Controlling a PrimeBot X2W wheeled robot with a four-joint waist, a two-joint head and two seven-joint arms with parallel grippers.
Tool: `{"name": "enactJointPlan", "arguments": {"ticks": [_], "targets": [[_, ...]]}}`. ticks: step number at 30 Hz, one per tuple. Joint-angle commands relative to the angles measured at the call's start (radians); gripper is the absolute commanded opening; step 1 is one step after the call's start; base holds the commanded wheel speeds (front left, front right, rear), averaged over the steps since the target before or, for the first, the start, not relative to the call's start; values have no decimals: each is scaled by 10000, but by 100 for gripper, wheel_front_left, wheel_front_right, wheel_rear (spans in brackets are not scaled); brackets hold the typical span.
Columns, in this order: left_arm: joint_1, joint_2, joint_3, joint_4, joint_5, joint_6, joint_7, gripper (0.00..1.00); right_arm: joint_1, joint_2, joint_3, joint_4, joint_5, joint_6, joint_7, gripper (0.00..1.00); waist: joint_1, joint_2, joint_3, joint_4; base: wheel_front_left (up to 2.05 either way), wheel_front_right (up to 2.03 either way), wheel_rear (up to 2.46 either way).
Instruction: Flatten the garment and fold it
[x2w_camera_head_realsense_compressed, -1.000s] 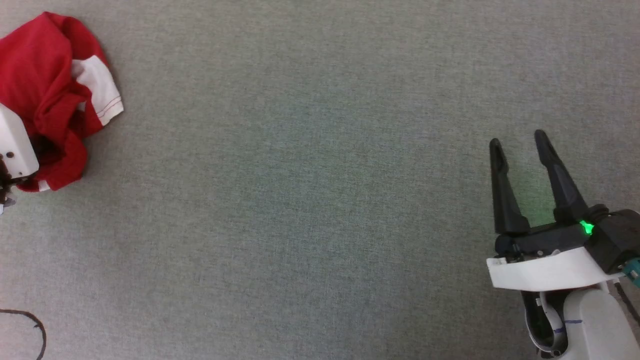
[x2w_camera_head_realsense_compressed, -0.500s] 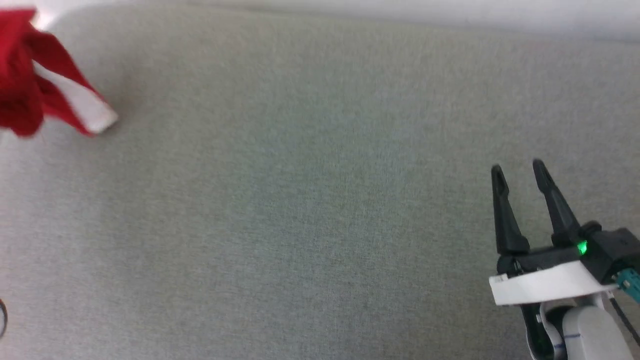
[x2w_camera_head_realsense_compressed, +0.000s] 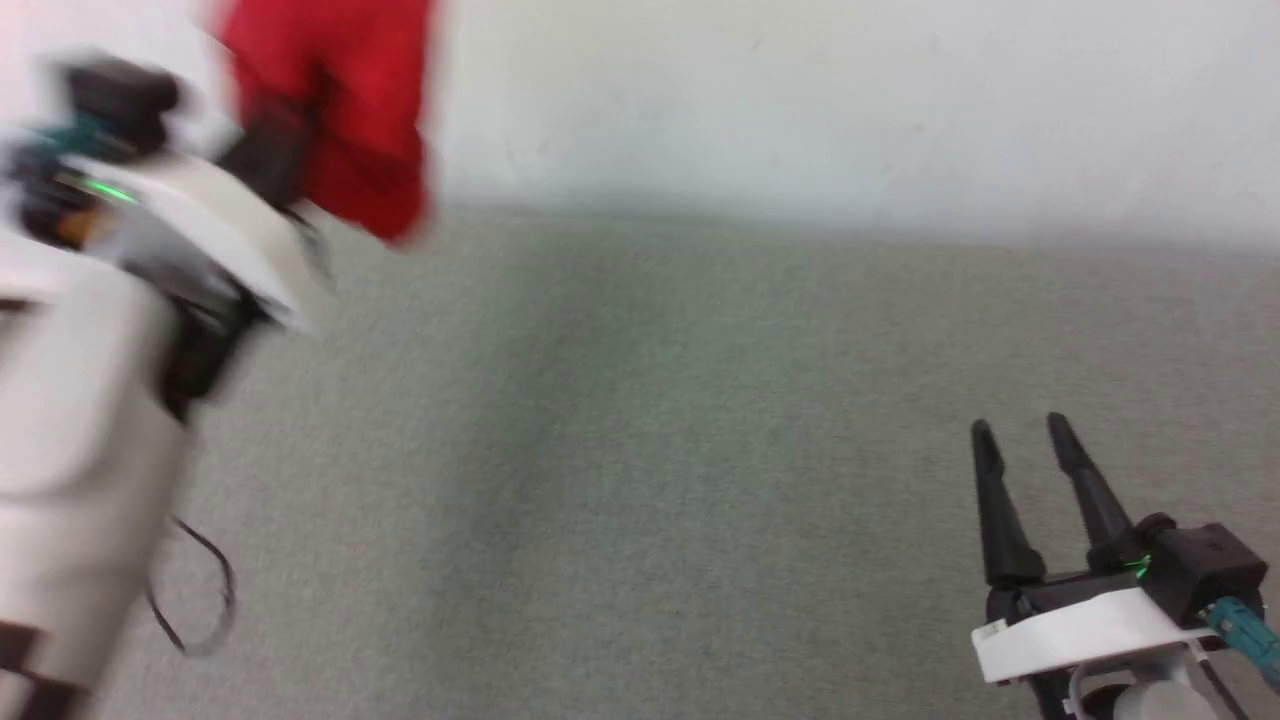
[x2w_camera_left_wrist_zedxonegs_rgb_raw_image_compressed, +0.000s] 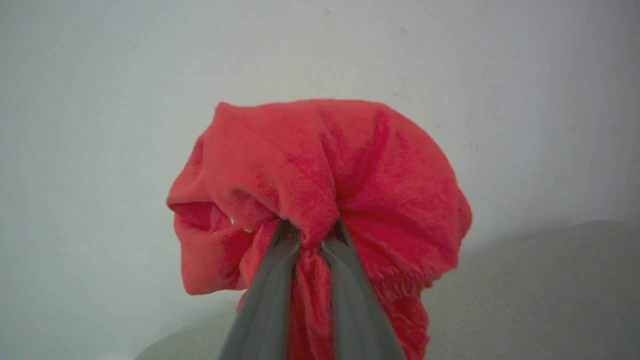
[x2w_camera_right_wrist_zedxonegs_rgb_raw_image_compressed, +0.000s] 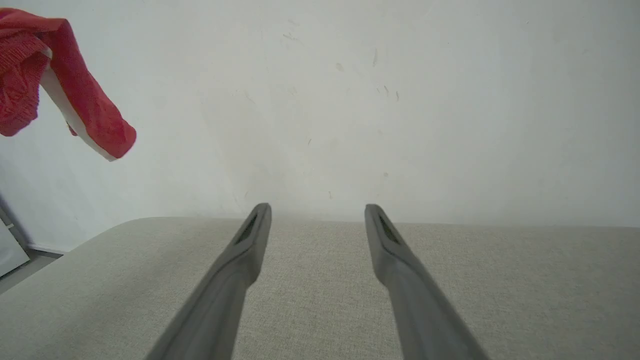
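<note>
In the head view the shorts (x2w_camera_head_realsense_compressed: 335, 110) are badly blurred and cut off by the top edge. The left tool (x2w_camera_head_realsense_compressed: 285, 140) is blurred too, its fingertips lost in the red cloth. In the left wrist view those fingertips are buried in the bunched fabric, whose lower folds run off the bottom edge. In the right wrist view the left and top edges crop the shorts.

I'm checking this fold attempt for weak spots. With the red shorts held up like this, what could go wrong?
The left claw pinches one small bunch of the soft red shorts, so they could slip out. They hang balled up, so they may land crumpled on the grey fabric surface. The right claw is open, apart from them.
</note>
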Motion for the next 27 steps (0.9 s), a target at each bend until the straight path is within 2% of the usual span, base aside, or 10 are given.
{"name": "enactJointPlan", "arguments": {"ticks": [1, 7, 12, 16, 17, 18, 19, 23, 27], "targets": [[384, -261, -230, -237, -116, 3, 131, 0, 103, 17, 63, 40, 44, -9, -47, 100, 4, 0, -628, -644, 0, 0, 0], [2018, -1526, -1694, -1451, 109, 175, 450, 0, 135, 17, 223, 36, 243, -9, -47, 100, 4, 0, -460, -1576, 0, 0, 0], [3205, -2326, -2877, -751, 421, 131, 158, 0, 43, 17, 361, -1, 308, -9, -47, 100, 4, 0, -118, -2432, 0, 0, 0], [3454, -2493, -4227, 349, 1209, 61, 472, 0, -105, 17, 412, -69, 307, -9, -47, 100, 4, 0, 217, -2821, 0, 0, 0], [3466, -2504, -4508, 610, 1320, 45, 563, 6, -124, 17, 423, -69, 329, -9, -47, 100, 4, 0, 272, -2870, 0, 0, 0], [3480, -2516, -4730, 861, 1357, 34, 672, 50, -131, 17, 435, -68, 354, -9, -47, 100, 4, 0, 314, -2899, 0, 0, 0], [3469, -2546, -4879, 1055, 1336, 25, 726, 100, -129, 17, 448, -56, 381, -9, -47, 100, 4, 0, 341, -2908, 0, 0, 0], [3214, -2593, -5322, 1427, 1352, 9, 546, 100, -47, 17, 519, 86, 469, -9, -47, 100, 4, 0, 286, -2679, 0, 0, 0], [3026, -2633, -5163, 1457, 1058, 6, -5, 100, 92, 17, 547, 273, 435, -9, -47, 100, 4, 0, -124, -2229, 0, 0, 0]]}}
